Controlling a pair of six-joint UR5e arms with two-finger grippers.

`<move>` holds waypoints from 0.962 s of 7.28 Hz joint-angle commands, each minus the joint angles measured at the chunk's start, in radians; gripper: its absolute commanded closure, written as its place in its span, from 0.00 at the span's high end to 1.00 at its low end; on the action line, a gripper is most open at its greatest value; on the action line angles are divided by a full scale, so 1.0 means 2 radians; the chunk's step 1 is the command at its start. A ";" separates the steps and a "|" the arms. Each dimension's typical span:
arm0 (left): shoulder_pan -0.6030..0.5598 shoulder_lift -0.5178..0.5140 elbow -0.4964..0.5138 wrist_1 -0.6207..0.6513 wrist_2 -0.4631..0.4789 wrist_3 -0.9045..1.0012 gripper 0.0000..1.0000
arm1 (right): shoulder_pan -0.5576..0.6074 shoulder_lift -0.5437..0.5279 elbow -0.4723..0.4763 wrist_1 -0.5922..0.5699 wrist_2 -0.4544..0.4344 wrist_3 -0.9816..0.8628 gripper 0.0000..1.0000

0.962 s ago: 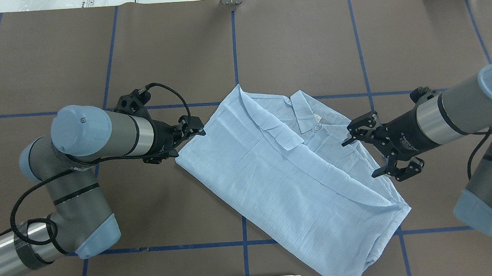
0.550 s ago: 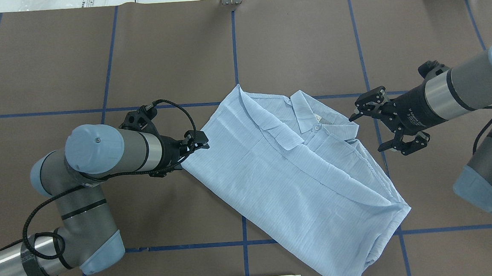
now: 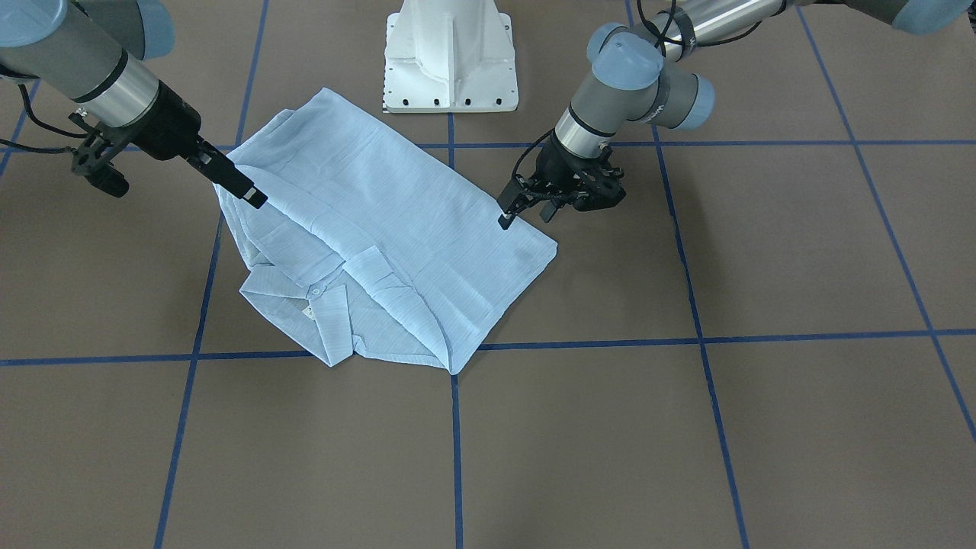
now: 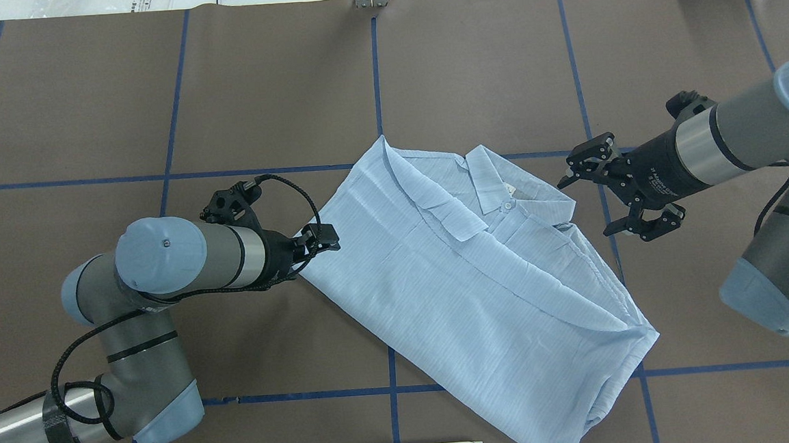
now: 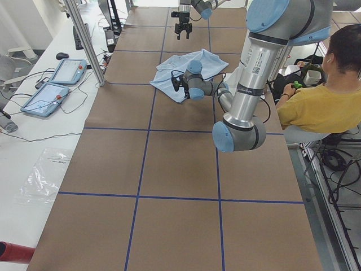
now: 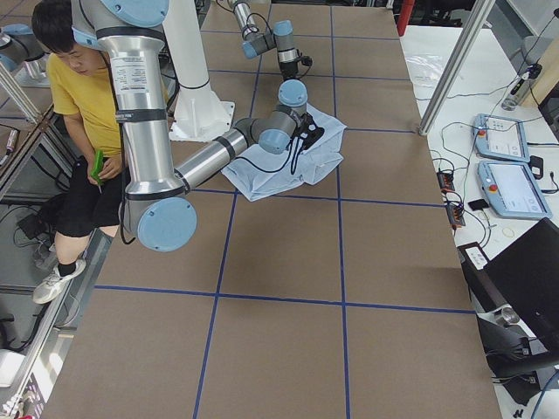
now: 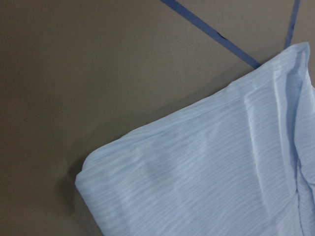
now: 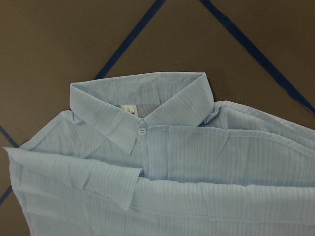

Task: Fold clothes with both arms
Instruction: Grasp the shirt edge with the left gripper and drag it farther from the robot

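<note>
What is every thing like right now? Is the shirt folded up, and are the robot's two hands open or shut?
shirt, partly folded, lying flat.
collar button, looks done up.
right hand, open wide, holding nothing, by the shirt's collar end.
left hand, by the shirt's corner; open wide.

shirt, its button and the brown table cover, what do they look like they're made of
Shirt: thin woven cloth, probably cotton or a blend; matte, with fine stripes and soft creases.
Button: likely plastic; small, white and smooth.
Table cover: brown matte sheet, perhaps paper or vinyl; it lies flat with no glare, and blue tape lines run across it.
</note>
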 commanded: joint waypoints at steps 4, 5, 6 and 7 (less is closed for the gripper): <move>-0.001 -0.006 0.020 0.032 0.000 -0.017 0.04 | 0.001 0.001 -0.003 0.000 0.000 0.000 1.00; -0.002 -0.005 0.007 0.038 0.001 -0.017 0.00 | 0.002 0.000 -0.003 0.001 0.000 0.000 1.00; -0.002 -0.003 0.002 0.038 0.001 -0.017 0.00 | 0.002 0.000 -0.003 0.001 0.000 0.000 1.00; -0.002 -0.004 0.002 0.040 0.001 -0.017 0.00 | 0.002 -0.001 -0.005 0.001 0.000 0.000 1.00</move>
